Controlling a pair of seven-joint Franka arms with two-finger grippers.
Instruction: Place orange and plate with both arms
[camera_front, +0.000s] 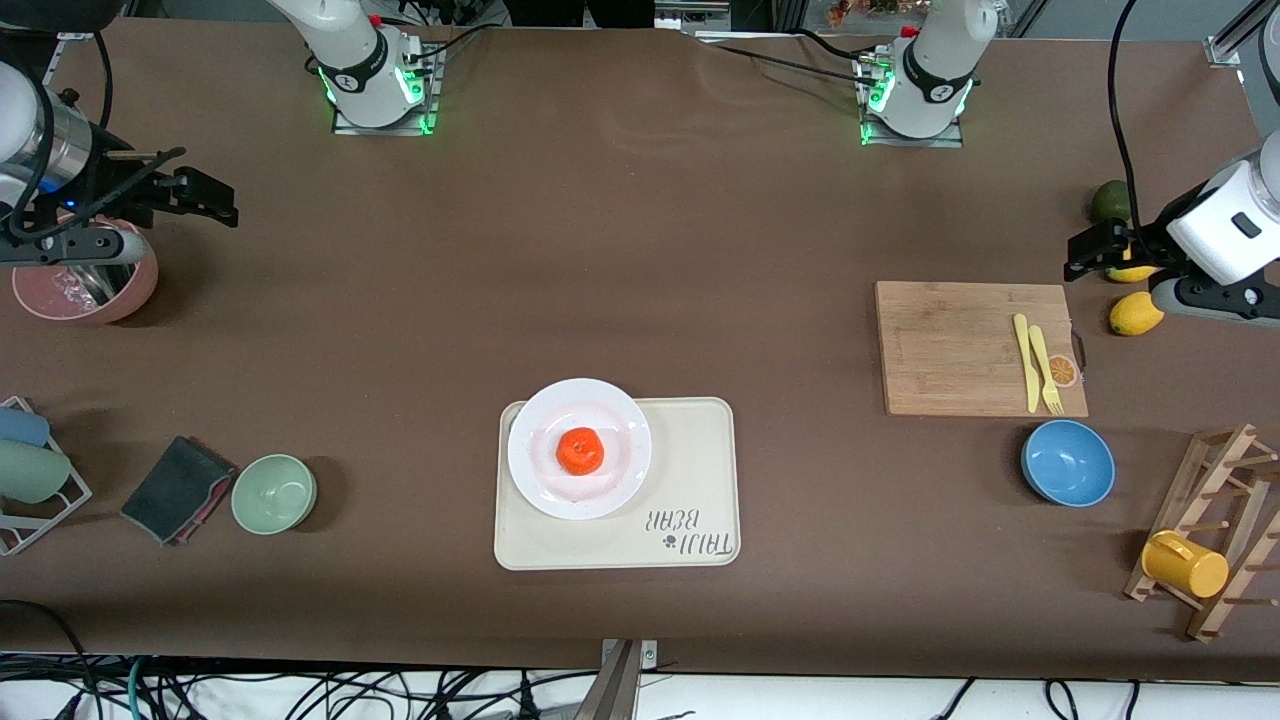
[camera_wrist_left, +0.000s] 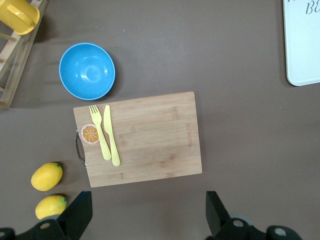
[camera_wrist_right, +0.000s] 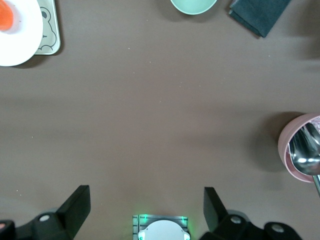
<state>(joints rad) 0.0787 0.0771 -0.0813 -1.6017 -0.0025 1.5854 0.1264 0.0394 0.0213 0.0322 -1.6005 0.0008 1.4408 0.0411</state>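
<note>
The orange (camera_front: 580, 450) lies in the middle of the white plate (camera_front: 540, 480). The plate rests on the beige bear tray (camera_front: 690, 470), at the end toward the right arm. The right wrist view catches the plate (camera_wrist_right: 22, 42) and a sliver of the orange (camera_wrist_right: 5, 15) at its edge. My left gripper (camera_front: 1105, 248) (camera_wrist_left: 147, 215) hangs open and empty over bare table by the cutting board (camera_front: 950, 345) and the lemons. My right gripper (camera_front: 170, 215) (camera_wrist_right: 145, 210) hangs open and empty near the pink bowl (camera_front: 130, 295).
A yellow knife and fork (camera_front: 1038, 365) lie on the cutting board. A blue bowl (camera_front: 1068, 462), two lemons (camera_wrist_left: 47, 176), a dark green fruit (camera_front: 1110, 200) and a wooden rack with a yellow cup (camera_front: 1185, 565) sit at the left arm's end. A green bowl (camera_front: 274, 493) and a dark cloth (camera_front: 175, 490) sit toward the right arm's end.
</note>
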